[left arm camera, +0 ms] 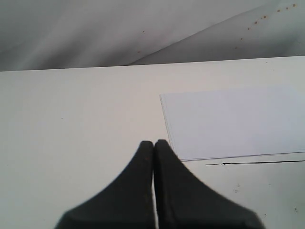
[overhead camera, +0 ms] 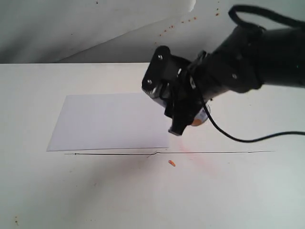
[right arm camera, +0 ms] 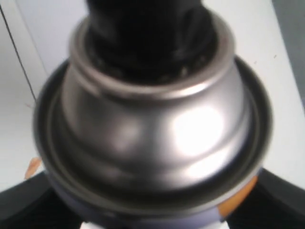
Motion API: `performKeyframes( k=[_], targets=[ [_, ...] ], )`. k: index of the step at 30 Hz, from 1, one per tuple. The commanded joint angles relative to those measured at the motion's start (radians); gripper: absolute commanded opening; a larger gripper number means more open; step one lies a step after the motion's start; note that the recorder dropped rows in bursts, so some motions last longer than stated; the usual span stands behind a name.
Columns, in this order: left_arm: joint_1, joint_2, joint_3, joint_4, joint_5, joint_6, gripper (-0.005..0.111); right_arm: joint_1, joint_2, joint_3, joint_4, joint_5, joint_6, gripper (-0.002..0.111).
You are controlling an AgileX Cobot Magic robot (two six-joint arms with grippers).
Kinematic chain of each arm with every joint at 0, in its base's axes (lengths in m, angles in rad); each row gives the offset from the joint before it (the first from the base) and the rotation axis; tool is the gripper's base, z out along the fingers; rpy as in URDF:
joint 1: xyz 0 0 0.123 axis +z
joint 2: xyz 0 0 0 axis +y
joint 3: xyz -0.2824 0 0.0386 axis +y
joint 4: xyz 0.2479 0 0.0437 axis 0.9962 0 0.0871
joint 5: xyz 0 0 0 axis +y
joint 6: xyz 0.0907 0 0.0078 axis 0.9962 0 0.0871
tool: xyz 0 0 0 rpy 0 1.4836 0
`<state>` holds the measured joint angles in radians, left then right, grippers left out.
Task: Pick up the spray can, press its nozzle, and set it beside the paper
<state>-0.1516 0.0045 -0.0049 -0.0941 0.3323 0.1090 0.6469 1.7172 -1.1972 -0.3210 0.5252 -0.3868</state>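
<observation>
Right hand (overhead camera: 185,119) is clamped around the spray can (right arm camera: 157,133), with its fingers against the can's sides below the silver shoulder. The black nozzle (right arm camera: 147,28) faces the wrist camera. Can and hand are just beside the paper's (overhead camera: 109,121) right edge, over the worktop (overhead camera: 143,195). Left hand (left arm camera: 153,150) is pressed together, empty, held back away from the paper.
</observation>
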Motion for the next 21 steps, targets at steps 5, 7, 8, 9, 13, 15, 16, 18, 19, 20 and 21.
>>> performKeyframes(
  k=[5,7,8,9,13,15,16,18,19,20,21],
  targets=[
    [0.002,-0.004,0.005,0.000,-0.014,-0.001,0.000,-0.009,0.269,-0.468,0.170,0.349,-0.317,0.000],
    [0.002,-0.004,0.005,0.000,-0.014,-0.001,0.000,-0.009,0.336,-0.531,0.252,0.389,-0.493,0.000],
    [0.002,-0.004,0.005,0.000,-0.014,-0.001,0.000,-0.007,0.362,-0.548,0.257,0.398,-0.548,0.000],
    [0.002,-0.004,0.005,0.000,-0.014,-0.001,0.000,-0.007,0.386,-0.561,0.257,0.394,-0.559,0.000],
    [0.002,-0.004,0.005,0.000,-0.014,-0.001,0.000,-0.009,0.439,-0.568,0.222,0.369,-0.559,0.000],
    [0.002,-0.004,0.005,0.000,-0.014,-0.001,0.000,-0.009,0.454,-0.568,0.190,0.369,-0.554,0.000],
    [0.002,-0.004,0.005,0.000,-0.014,-0.001,0.000,-0.009,0.462,-0.568,0.183,0.367,-0.555,0.000],
    [0.002,-0.004,0.005,0.000,-0.014,-0.001,0.000,-0.009,0.469,-0.568,0.178,0.367,-0.543,0.000],
    [0.002,-0.004,0.005,0.000,-0.014,-0.001,0.000,-0.009,0.469,-0.568,0.178,0.369,-0.539,0.000],
    [0.002,-0.004,0.005,0.000,-0.014,-0.001,0.000,-0.009,0.469,-0.568,0.178,0.369,-0.533,0.000],
    [0.002,-0.004,0.005,0.000,-0.014,-0.001,0.000,-0.009,0.469,-0.568,0.168,0.369,-0.522,0.000]
  ],
)
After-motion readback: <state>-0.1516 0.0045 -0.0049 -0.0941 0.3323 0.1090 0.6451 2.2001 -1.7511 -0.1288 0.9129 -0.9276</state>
